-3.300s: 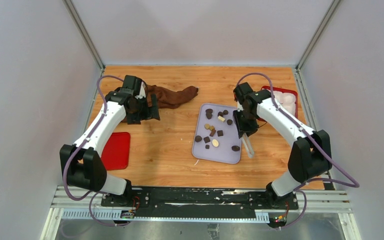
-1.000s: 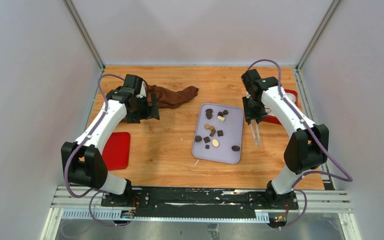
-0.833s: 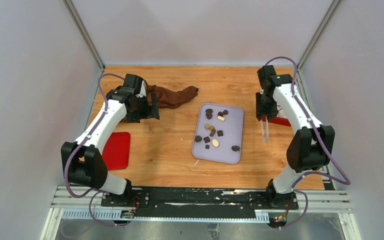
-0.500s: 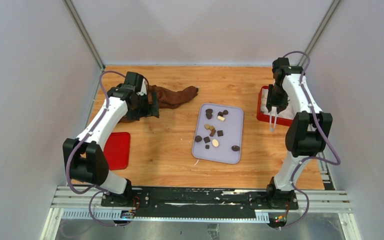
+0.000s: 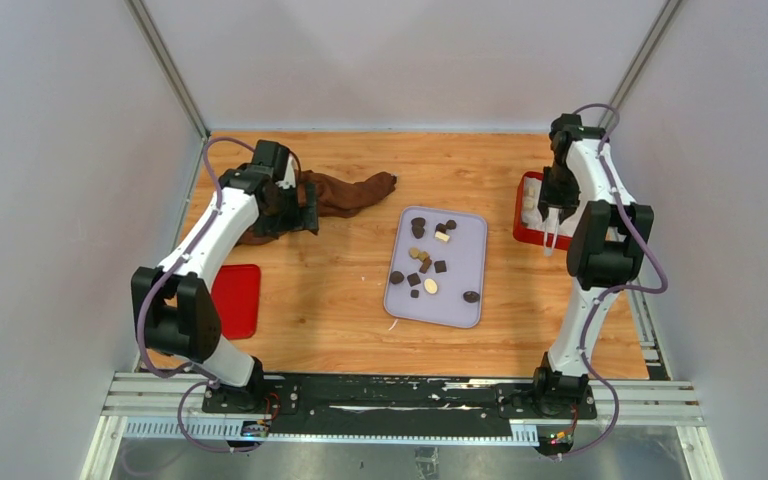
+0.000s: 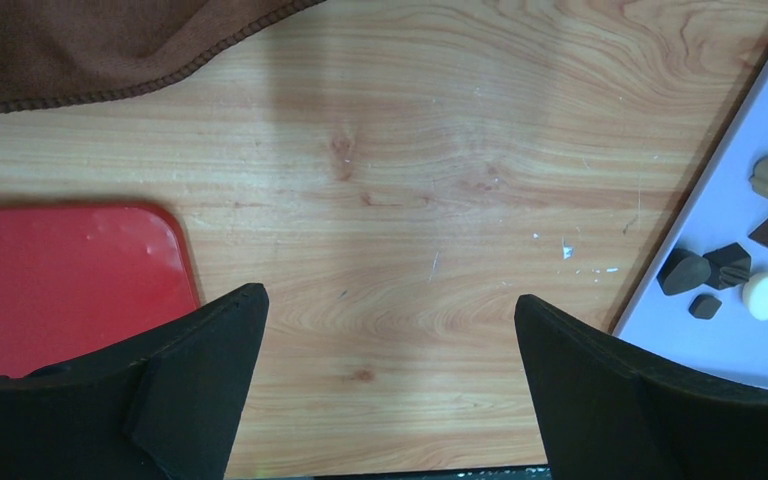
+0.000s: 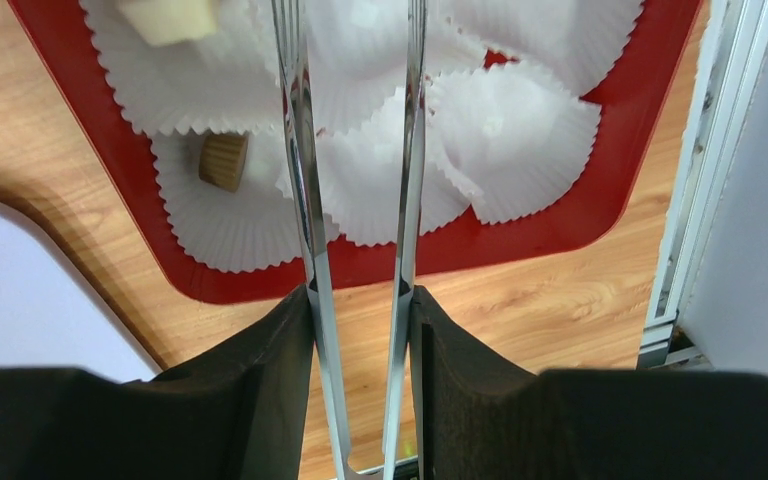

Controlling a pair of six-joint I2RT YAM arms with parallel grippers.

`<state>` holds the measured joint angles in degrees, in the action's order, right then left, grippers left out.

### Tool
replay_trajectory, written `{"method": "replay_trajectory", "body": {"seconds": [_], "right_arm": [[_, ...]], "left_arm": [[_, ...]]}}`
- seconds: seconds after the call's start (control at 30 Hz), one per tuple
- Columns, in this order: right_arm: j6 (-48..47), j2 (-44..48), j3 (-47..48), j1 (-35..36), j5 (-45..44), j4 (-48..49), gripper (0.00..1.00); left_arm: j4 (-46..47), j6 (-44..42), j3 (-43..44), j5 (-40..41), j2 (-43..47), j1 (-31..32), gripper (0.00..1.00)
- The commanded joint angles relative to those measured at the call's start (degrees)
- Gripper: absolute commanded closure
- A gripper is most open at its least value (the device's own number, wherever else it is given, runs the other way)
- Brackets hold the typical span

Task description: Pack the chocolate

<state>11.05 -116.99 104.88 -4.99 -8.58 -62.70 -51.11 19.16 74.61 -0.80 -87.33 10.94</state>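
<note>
Several small chocolates (image 5: pixel 427 263), dark, tan and cream, lie scattered on the lavender tray (image 5: pixel 465 262); some show in the left wrist view (image 6: pixel 720 266). My right gripper (image 5: pixel 552 213) is shut on metal tongs (image 7: pixel 300 150) and holds them over the red tray (image 7: pixel 560 230) of white paper cups (image 7: pixel 520 130). The tong arms stand apart and their tips are out of view. A tan chocolate (image 7: pixel 223 160) and a cream piece (image 7: pixel 170 15) lie in cups. My left gripper (image 6: pixel 390 330) is open and empty above bare wood, left of the lavender tray (image 6: pixel 750 340).
A brown cloth (image 5: pixel 345 192) lies at the back left, beside my left gripper (image 5: pixel 300 212). A flat red lid (image 5: pixel 232 300) lies near the left edge. The red tray (image 5: pixel 523 222) sits against the right rail.
My right arm swung with the tongs from the lavender tray's right edge, right and back, to above the red tray. The left arm barely shifted.
</note>
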Motion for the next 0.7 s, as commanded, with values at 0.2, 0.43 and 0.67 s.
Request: {"method": "replay_trajectory", "body": {"seconds": [0.2,0.43,0.67], "right_arm": [[-1.63,-4.78,6.09,-1.59,-0.81,-2.48,0.93],[-1.50,-5.35,6.41,-1.77,-0.65,-2.64,0.79],[-1.56,-5.03,4.83,-1.91,-1.11,-2.45,0.65]], "left_arm": [[-0.39,-0.70,3.53,0.70,-2.88,-0.22,0.00],[-0.39,-0.62,3.88,0.71,-3.61,-0.22,0.00],[-0.39,-0.61,4.31,0.54,-4.28,-0.22,0.00]]}}
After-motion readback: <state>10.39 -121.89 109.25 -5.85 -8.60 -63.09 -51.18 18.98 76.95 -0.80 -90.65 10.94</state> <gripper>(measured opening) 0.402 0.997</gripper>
